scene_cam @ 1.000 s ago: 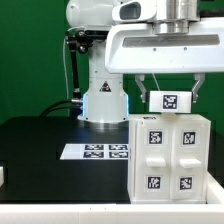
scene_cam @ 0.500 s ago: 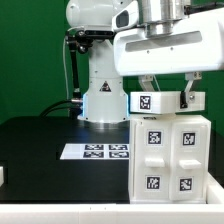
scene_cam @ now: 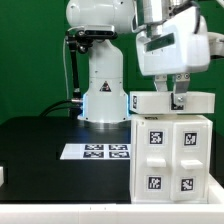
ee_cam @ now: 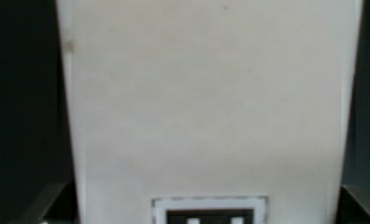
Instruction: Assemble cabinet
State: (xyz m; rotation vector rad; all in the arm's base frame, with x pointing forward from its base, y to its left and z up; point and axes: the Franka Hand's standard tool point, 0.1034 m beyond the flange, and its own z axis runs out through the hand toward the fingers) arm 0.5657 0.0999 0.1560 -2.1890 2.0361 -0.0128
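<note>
The cabinet body is a white box with four tags on its front, standing at the exterior view's right. A white top piece sits level just above its top edge. I cannot tell whether the two touch. My gripper comes down from above and is shut on this piece, with one finger showing on its near side. In the wrist view the white piece fills the picture, with a tag at its end and my gripper astride it.
The marker board lies flat on the black table, left of the cabinet. The arm's white base stands behind it with cables on its left. A small white part sits at the left edge.
My gripper has turned about its vertical axis with the white piece in it. The piece's tag no longer faces the exterior camera, and the piece still sits level over the cabinet top.
</note>
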